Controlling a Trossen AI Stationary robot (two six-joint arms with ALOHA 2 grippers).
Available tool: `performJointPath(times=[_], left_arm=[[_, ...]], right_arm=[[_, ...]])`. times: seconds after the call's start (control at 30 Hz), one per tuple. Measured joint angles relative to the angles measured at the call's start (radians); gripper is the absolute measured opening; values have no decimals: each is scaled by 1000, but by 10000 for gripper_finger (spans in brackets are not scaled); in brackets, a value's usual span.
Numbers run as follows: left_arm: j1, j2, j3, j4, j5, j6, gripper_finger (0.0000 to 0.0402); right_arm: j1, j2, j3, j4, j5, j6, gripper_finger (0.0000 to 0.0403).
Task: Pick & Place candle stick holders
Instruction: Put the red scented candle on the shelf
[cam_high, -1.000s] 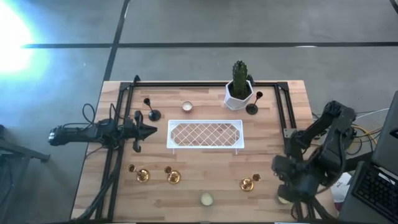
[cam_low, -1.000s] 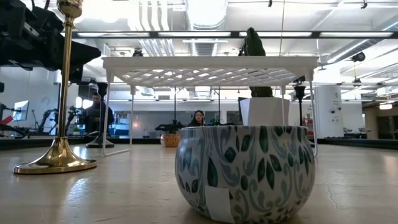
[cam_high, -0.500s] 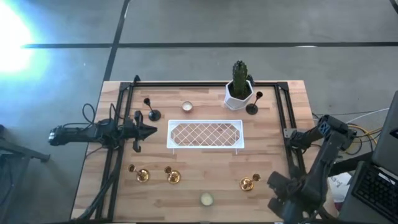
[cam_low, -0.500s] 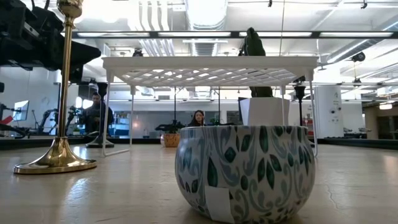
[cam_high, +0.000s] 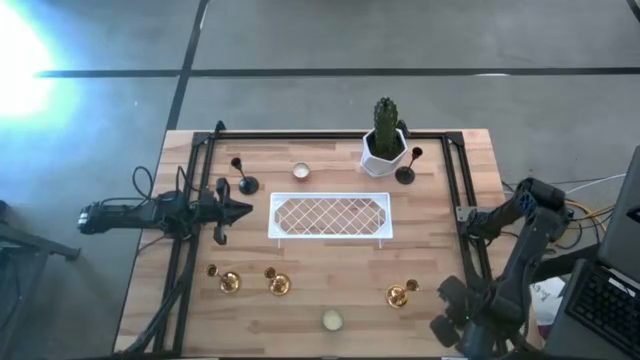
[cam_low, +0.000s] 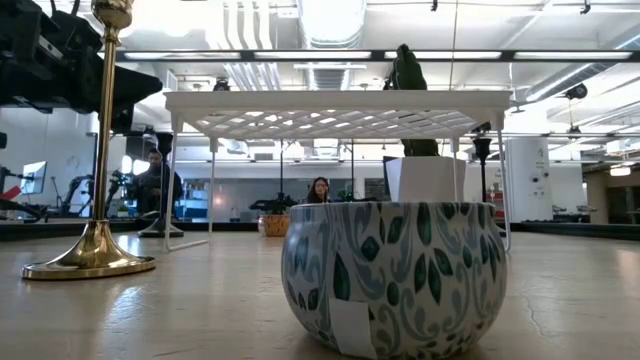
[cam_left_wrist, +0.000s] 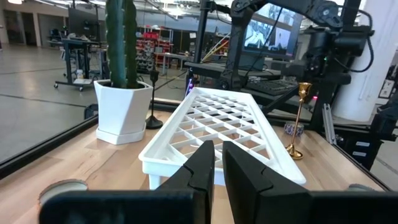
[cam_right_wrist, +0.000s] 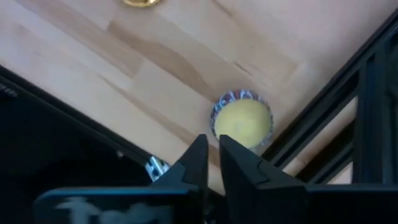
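Wooden table (cam_high: 330, 285) with white lattice rack (cam_high: 330, 216), concrete floor, left end effector (cam_left_wrist: 217, 163) closed, right end effector (cam_right_wrist: 211, 155) nearly closed

Robotics laboratory in an open industrial hall.
You see a wooden bench (cam_high: 330, 290) fenced by a black metal frame (cam_high: 455, 180) on a bare concrete floor (cam_high: 320, 40); beyond it, exposed ceiling ducts (cam_low: 330, 20), strip lights (cam_low: 380, 55), a monitor (cam_left_wrist: 270, 34) on a stand, wheeled equipment carts (cam_left_wrist: 74, 59) and two seated people (cam_low: 318, 190) at workstations.
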Motion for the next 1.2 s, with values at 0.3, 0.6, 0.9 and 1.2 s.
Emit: performJointPath(times=[0.3, 0.6, 0.9, 1.2], left_arm=[[1, 0, 0, 1, 0, 0, 37], [1, 0, 0, 1, 0, 0, 37], [1, 0, 0, 1, 0, 0, 37], [1, 0, 0, 1, 0, 0, 37]], right_arm=[[0, -63, -168, 81, -113, -186, 175], [-20, -57, -253, 108, -171, -399, 249], [-21, -56, -269, 126, -182, -393, 244], [-23, -56, -280, 121, -171, -382, 273]])
